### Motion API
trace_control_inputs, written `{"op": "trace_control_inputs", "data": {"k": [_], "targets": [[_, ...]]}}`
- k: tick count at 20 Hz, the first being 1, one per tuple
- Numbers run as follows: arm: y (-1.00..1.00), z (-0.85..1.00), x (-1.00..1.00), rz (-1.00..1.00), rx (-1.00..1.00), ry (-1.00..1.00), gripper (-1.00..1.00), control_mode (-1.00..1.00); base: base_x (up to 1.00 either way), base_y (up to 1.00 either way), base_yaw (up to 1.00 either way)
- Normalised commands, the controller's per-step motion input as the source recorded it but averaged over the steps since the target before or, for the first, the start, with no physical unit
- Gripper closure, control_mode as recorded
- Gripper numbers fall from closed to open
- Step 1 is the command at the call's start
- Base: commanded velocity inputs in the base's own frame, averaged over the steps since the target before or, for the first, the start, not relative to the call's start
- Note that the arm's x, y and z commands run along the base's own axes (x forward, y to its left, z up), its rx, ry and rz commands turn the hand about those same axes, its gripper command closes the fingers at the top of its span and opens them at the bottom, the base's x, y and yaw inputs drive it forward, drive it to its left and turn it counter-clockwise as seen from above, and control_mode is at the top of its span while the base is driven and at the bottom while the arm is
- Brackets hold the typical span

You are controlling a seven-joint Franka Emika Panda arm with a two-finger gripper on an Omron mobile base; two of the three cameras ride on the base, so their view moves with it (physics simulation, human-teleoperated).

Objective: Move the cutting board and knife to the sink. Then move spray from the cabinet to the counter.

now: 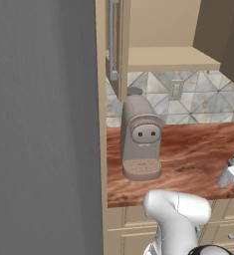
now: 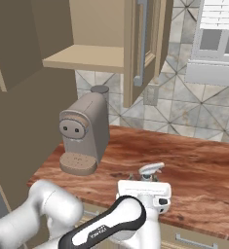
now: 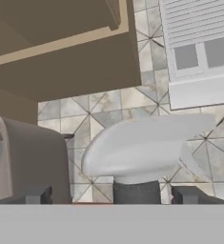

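We see the spray bottle's pale grey head close up between our gripper's spread fingertips, not touching either. The taupe coffee machine stands at left. Beyond are the tiled wall, the cabinet and a white window.

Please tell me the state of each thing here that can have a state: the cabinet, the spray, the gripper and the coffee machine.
cabinet: door open, shelf bare.
spray: upright on the counter, between the fingertips, not gripped.
gripper: open, fingers either side of the spray's neck.
coffee machine: upright on the counter, nothing under its spout.
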Motion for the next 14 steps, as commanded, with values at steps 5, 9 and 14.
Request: {"op": "trace_control_inputs", "data": {"k": [5,9,14], "targets": [[0.00,0.21,0.08,-0.02,0.00,0.00,-1.00,-1.00,0.00,0.00,0.00],[0.00,0.12,0.09,-0.02,0.00,0.00,-1.00,-1.00,0.00,0.00,0.00],[-0.02,0.09,0.03,-0.02,0.00,0.00,-1.00,-1.00,0.00,0.00,0.00]]}}
